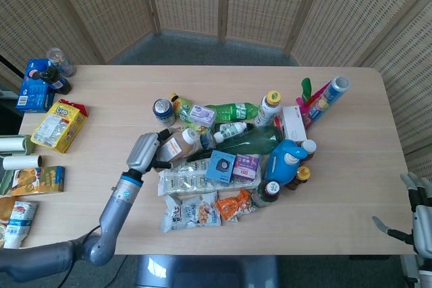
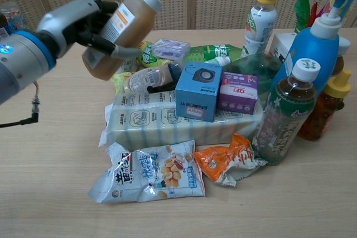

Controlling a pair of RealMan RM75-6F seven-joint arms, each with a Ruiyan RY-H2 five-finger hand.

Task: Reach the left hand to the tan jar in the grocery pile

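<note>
1. Your left hand (image 2: 83, 18) has its fingers wrapped around the tan jar (image 2: 118, 32) — clamped on the body, lid end pointing up and to the right. In the chest view the jar hangs in the air above the left edge of the grocery pile, touching nothing below it.

2. From the head view the jar (image 1: 177, 146) sits up and to the left of the blue box (image 1: 221, 165), past the back left edge of the long white pack (image 1: 196, 181).

3. Handling guess: it looks full, so probably on the heavy side, and the walls look rigid — plastic or glass, can't tell. The label should give some friction, but the bare shoulder near the white lid looks slick.

4. I'd keep the hold around the labelled middle, not the lid. It's tilted, so a loose wrap could let it slide out bottom-first onto the snack bags (image 2: 150, 172).

5. Your right hand (image 1: 420, 217) is way off at the table's right edge, fingers spread, holding nothing.
</note>
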